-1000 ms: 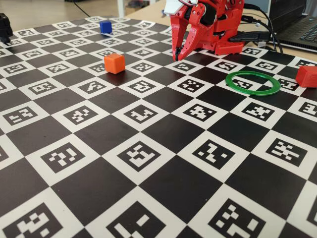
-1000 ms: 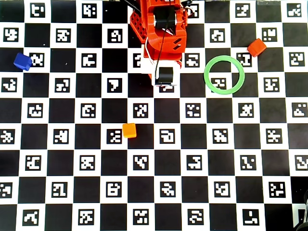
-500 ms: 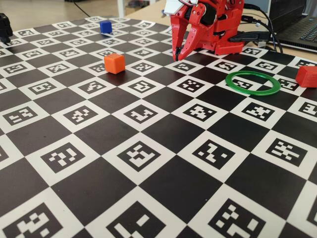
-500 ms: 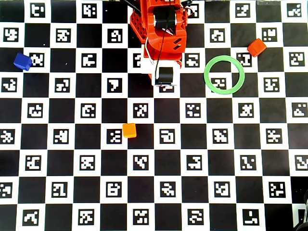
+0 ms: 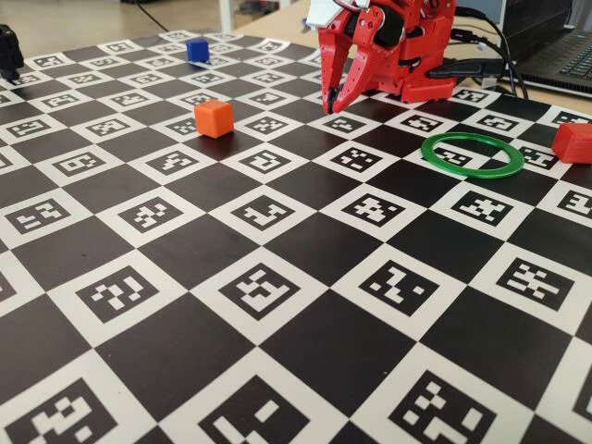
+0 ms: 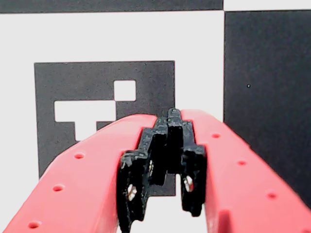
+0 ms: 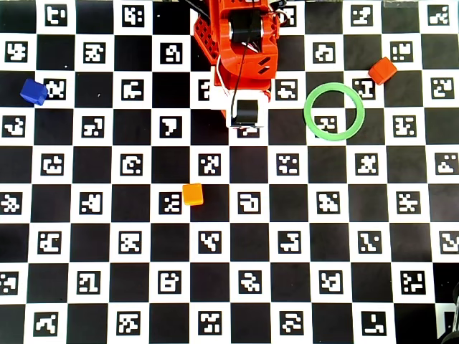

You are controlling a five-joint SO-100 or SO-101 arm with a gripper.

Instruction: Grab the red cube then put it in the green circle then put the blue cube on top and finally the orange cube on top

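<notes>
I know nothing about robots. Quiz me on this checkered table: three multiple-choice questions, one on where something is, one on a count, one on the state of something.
1. In the overhead view, where is the red cube?
A. Inside the green circle
B. Outside the green circle, up and to its right
C. Beside the blue cube

2. How many small cubes lie on the board?
A. Two
B. Three
C. Four

3. What is the end effector doing?
A. Shut and empty
B. Gripping the orange cube
C. Wide open over the ring

Answers:
1. B: the ring holds only board pattern, and the red cube sits apart from it.
2. B: red, the blue cube and the orange cube.
3. A: in the wrist view the tips meet with nothing between them.
</notes>
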